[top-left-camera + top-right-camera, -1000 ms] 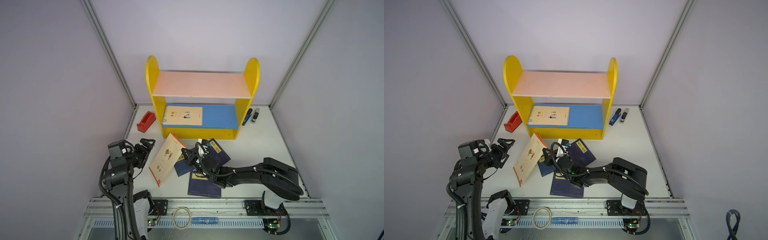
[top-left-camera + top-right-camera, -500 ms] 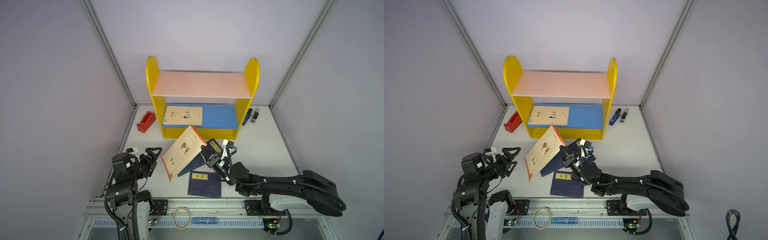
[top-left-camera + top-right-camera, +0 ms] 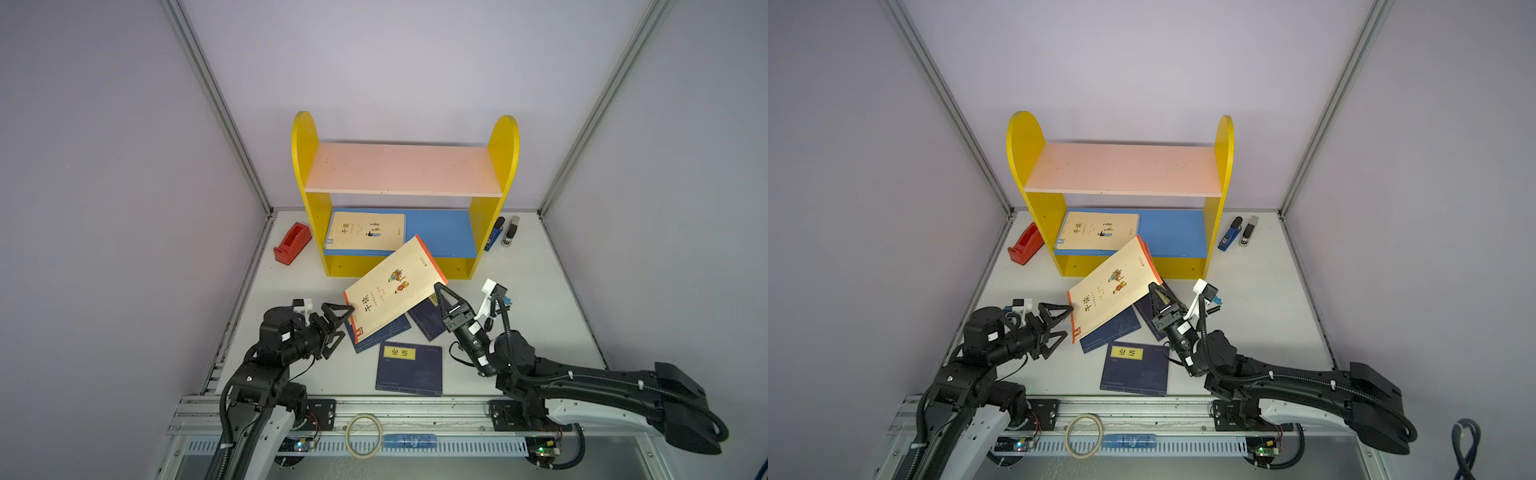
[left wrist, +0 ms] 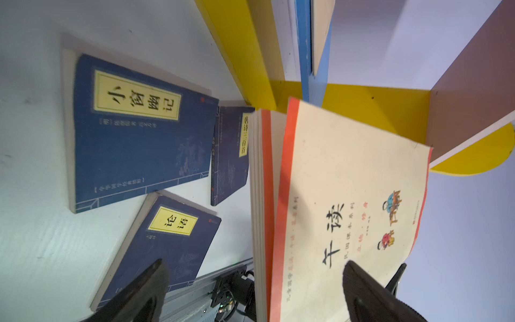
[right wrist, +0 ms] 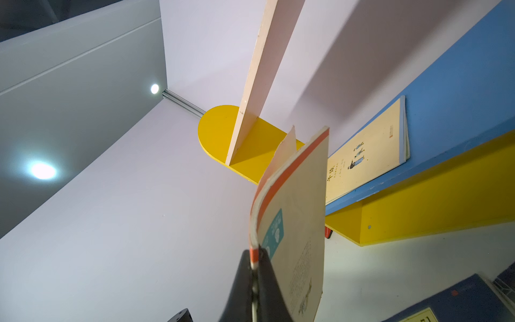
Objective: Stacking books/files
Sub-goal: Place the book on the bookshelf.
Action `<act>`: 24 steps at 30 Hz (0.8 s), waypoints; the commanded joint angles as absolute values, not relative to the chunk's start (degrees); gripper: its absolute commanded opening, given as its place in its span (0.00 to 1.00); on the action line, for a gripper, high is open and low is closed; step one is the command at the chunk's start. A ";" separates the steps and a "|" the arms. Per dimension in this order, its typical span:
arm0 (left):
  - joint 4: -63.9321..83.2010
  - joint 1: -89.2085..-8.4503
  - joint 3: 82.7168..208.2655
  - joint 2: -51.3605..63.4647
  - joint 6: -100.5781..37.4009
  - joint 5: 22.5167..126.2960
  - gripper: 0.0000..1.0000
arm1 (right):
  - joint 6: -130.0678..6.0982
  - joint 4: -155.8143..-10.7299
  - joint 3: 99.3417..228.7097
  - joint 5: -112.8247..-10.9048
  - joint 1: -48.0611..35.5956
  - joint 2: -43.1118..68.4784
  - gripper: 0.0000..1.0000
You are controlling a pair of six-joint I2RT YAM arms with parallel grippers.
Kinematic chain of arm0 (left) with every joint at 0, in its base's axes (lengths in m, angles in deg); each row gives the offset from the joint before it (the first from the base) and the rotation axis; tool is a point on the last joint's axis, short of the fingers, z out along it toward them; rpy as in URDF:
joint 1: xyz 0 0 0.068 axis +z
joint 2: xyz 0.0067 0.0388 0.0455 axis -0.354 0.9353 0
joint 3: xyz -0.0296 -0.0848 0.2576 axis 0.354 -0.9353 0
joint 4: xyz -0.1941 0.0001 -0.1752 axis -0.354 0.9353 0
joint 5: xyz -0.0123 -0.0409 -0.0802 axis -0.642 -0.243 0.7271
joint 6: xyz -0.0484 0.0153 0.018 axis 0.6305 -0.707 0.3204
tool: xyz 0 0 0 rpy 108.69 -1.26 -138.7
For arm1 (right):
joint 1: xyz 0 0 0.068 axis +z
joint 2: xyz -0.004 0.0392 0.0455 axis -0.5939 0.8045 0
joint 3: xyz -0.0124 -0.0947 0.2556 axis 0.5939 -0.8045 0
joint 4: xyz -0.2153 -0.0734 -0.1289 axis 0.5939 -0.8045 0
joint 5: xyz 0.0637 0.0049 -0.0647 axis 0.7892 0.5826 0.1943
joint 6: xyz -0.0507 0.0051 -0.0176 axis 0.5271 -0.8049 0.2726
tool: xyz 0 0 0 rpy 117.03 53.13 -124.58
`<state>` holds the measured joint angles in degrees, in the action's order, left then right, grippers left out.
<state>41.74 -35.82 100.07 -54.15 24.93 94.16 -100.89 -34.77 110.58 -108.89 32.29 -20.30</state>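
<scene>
My right gripper (image 3: 437, 286) (image 3: 1152, 286) (image 5: 255, 258) is shut on the orange-edged corner of a cream book (image 3: 390, 286) (image 3: 1113, 286) (image 5: 295, 223), holding it tilted in the air before the shelf. My left gripper (image 3: 347, 322) (image 3: 1068, 321) (image 4: 253, 276) is open, and the opposite corner of that book (image 4: 348, 209) stands between its fingers. Three navy books (image 3: 409, 368) (image 3: 380, 332) (image 3: 428, 324) lie on the table below, also in the left wrist view (image 4: 133, 133). Another cream book (image 3: 365, 230) (image 5: 367, 156) lies flat on the blue lower shelf board (image 3: 440, 232).
The yellow shelf unit (image 3: 305, 166) with a pink top board stands at the back. A red tape dispenser (image 3: 292, 243) sits to its left, a blue stapler (image 3: 494, 235) and a grey one (image 3: 510, 230) to its right. A tape roll (image 3: 365, 430) lies on the front rail.
My right gripper has lifted the cream book and swung it up toward the shelf. The left arm has dropped low, and its open fingers have come to the book's near corner.
</scene>
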 commanded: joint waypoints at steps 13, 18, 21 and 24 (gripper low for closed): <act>14.31 -50.00 99.94 -38.69 26.89 79.77 1.00 | -105.27 -32.33 105.41 -109.84 32.30 -24.67 0.00; 16.78 -49.97 100.40 -42.66 25.94 77.43 0.82 | -106.46 -33.72 105.03 -110.69 32.34 -24.73 0.00; 18.11 -49.86 100.51 -44.79 25.63 76.69 0.47 | -107.12 -33.75 105.03 -110.26 32.33 -24.21 0.00; 19.22 -49.84 100.51 -46.08 25.47 76.20 0.25 | -107.87 -33.57 105.11 -109.60 32.42 -23.67 0.00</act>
